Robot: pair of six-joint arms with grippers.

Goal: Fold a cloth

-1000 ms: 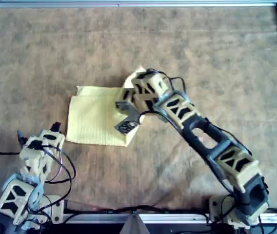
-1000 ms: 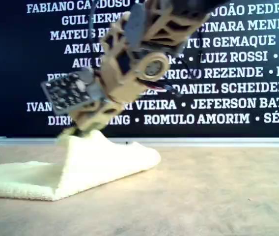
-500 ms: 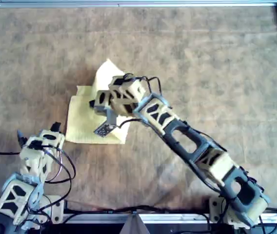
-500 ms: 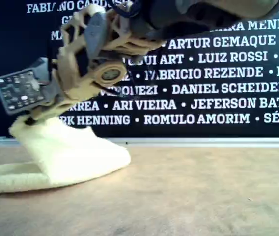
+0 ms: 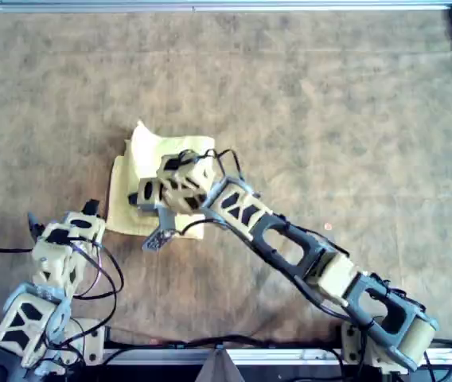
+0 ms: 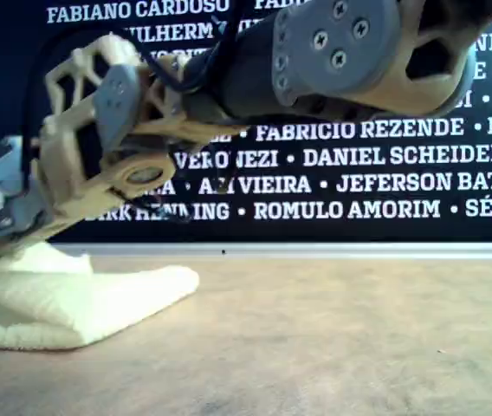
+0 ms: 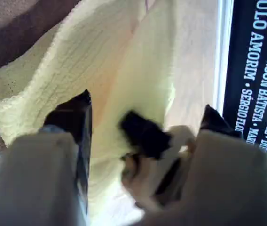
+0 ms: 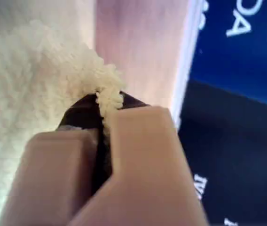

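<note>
Cloth point(image 5: 140, 185): pale yellow, partly folded, on brown mat point(image 5: 329, 103), left of centre in overhead view.
Right gripper point(image 8: 104, 109): pinched tight on a cloth corner, lifted above the fold.
Left gripper point(image 7: 143, 123): jaws apart, cloth ahead.

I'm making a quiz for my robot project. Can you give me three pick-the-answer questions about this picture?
1. In the overhead view, where does the cloth lie?
A. Left of the middle, on the brown mat
B. In the top right corner
C. Off the mat

2. What colour is the cloth?
A. Red
B. Pale yellow
C. Blue

3. What is the right end effector doing?
A. Open, high above the mat
B. Out of sight
C. Shut on the cloth's edge

Answers: 1 A, the overhead view shows it there. 2 B, every view shows pale yellow. 3 C, the right wrist view shows the cloth pinched between closed jaws.
</note>
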